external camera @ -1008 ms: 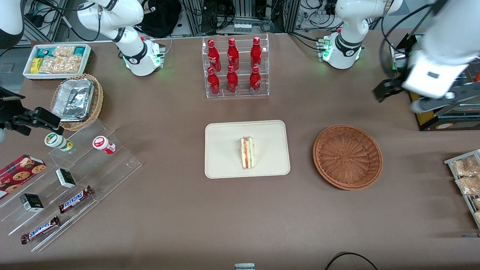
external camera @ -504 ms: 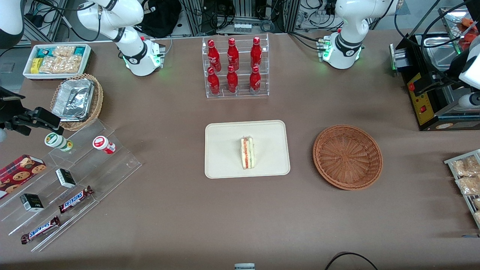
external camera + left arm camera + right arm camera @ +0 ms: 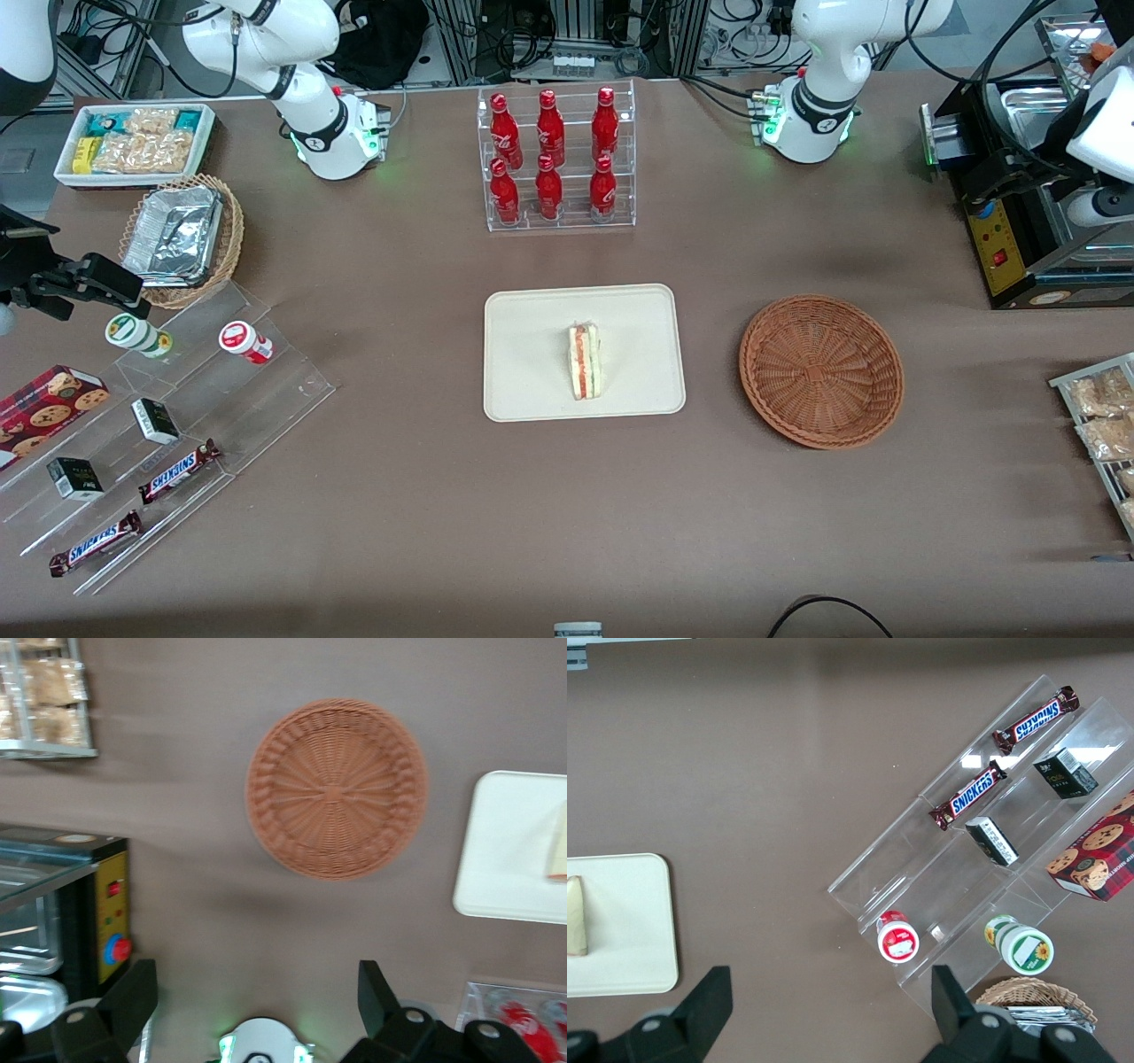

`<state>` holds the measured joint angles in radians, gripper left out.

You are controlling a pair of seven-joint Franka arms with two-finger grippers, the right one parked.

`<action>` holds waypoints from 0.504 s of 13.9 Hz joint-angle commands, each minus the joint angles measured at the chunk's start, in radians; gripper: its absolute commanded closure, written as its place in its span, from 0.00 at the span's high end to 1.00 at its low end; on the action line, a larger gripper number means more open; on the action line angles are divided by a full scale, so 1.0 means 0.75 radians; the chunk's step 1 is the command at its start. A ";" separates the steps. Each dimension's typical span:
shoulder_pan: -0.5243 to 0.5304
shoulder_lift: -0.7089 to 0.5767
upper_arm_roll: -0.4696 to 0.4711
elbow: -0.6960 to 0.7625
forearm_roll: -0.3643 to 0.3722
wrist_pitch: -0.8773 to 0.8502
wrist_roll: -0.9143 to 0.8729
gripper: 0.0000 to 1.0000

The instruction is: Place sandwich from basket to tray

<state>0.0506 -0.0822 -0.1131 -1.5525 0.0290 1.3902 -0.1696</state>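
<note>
Brown-covered table [image 3: 416, 532], cable-strewn metal racks [image 3: 576, 35] along its edge.

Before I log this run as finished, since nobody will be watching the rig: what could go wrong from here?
1. The sandwich seems to stand on a narrow side on the tray, filling upward; a bump to the table might tip it.
2. The end effector, open and empty, hangs close to the yellow-panelled machine at the working arm's end; a careless move could clip it.

Front camera looks steeply down; both wrist cameras share the tray [image 3: 532, 354].
</note>
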 commanded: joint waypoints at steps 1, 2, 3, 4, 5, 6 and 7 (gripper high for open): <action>0.000 0.048 0.012 0.047 -0.031 0.012 0.024 1.00; 0.000 0.054 0.012 0.049 -0.024 0.012 0.024 1.00; 0.002 0.060 0.012 0.059 -0.024 0.012 0.022 1.00; 0.004 0.089 0.012 0.096 -0.024 0.010 0.024 1.00; 0.004 0.101 0.012 0.112 -0.018 0.008 0.024 1.00; 0.004 0.101 0.012 0.115 -0.002 0.008 0.024 1.00; 0.004 0.101 0.012 0.117 0.018 0.008 0.024 1.00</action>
<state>0.0519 -0.0248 -0.1061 -1.5054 0.0262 1.4030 -0.1671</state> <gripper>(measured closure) 0.000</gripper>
